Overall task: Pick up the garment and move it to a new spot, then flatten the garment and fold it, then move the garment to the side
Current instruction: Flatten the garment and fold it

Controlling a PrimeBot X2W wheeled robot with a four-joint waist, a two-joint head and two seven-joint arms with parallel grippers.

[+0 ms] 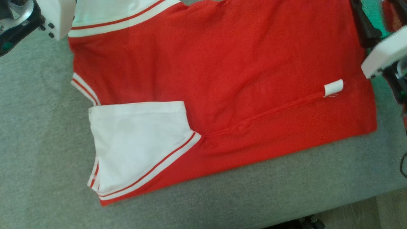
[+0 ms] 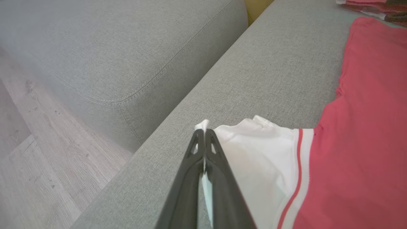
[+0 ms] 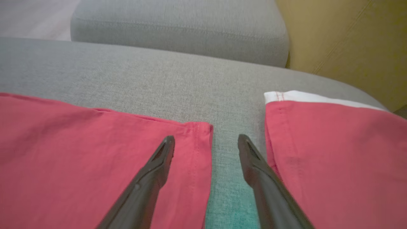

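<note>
Shirt (image 1: 222,79) flat on the sofa (image 1: 47,127), folding under way.
Left jaws clamped on the far sleeve (image 2: 254,149), right jaws apart over the hem; near sleeve looks folded in, main folds and side move remain.

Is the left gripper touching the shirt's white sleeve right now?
Touching. The left wrist view shows the left gripper closed on the white sleeve at its edge, with white cloth pinched between its fingers and poking out past the tips.

I've got the shirt (image 1: 241,63) spread flat, mostly red, white sleeve (image 1: 136,140) with red stripes folded in at seven o'clock, white tag (image 1: 333,87) at three.
</note>
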